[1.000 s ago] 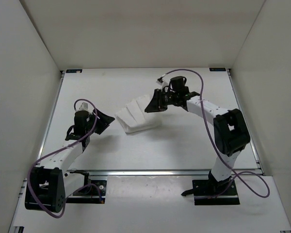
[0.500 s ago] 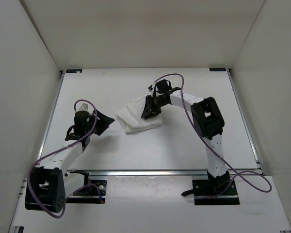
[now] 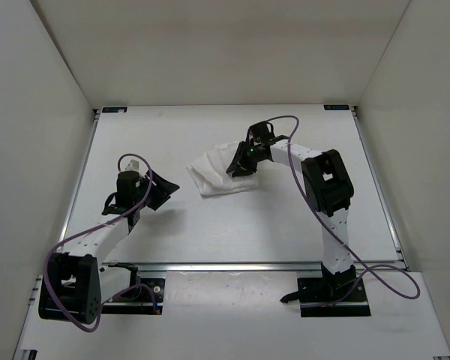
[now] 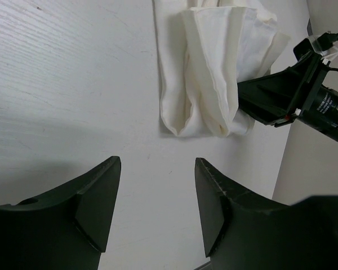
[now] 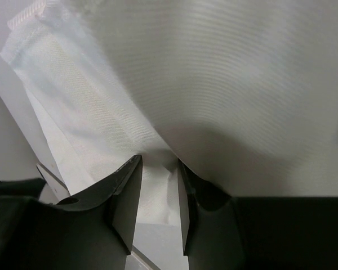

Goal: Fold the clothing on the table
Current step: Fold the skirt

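Finishing a fold of the clothing (image 3: 210, 175) with the right gripper (image 3: 238, 166), grip impossible to tell; left gripper (image 4: 158, 171) spread, empty; next needing clean release

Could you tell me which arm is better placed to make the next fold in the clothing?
The right arm, I would judge: its jaws are at the clothing, whose fabric fills its wrist view. The left arm hangs apart over the bare table, jaws open and empty, the clothing ahead of it.
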Motion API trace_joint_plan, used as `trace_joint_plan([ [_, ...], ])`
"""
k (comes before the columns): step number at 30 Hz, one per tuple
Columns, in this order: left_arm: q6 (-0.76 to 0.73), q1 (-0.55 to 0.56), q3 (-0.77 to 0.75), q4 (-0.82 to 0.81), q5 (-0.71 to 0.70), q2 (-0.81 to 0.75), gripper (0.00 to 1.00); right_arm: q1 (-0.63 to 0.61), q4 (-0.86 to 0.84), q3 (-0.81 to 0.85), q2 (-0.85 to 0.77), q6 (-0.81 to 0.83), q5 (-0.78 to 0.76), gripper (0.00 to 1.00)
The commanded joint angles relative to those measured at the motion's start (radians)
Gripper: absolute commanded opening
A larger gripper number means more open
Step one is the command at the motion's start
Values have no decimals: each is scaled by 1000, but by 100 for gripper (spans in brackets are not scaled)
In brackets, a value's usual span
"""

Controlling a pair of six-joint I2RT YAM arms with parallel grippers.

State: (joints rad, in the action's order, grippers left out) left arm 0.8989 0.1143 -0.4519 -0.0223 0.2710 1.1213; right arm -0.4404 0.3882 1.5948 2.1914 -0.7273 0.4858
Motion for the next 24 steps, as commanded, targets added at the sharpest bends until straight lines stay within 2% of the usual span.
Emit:
trace_joint_plan([
  [1,-15,4,-44,-1,22,-3,66,40,-101,-51,-81,-104,-113,29],
  [6,-60,-10,-85,21,85,21,66,51,-170,-27,-105,-57,-1,29],
  [8,-101,-11,-138,102,120,60,69,28,-230,-62,-166,-60,27,30],
  [10,-162,-10,-172,134,186,80,79,13,-307,-134,-298,-84,14,30],
  [11,-175,-10,-192,151,210,104,91,-1,-358,-181,-338,-101,-15,30],
  [12,-183,-10,-206,136,258,107,98,-17,-418,-237,-417,-109,-36,30],
  [15,-224,-4,-234,131,356,100,99,-52,-465,-352,-588,-57,-157,31],
  [20,-317,16,-271,206,333,11,99,-46,-338,-400,-725,147,-289,32],
  [23,-388,68,-254,249,170,-81,98,-63,-347,-482,-783,284,-393,32],
  [24,-411,88,-243,254,153,-112,98,-72,-336,-510,-789,320,-444,28],
])
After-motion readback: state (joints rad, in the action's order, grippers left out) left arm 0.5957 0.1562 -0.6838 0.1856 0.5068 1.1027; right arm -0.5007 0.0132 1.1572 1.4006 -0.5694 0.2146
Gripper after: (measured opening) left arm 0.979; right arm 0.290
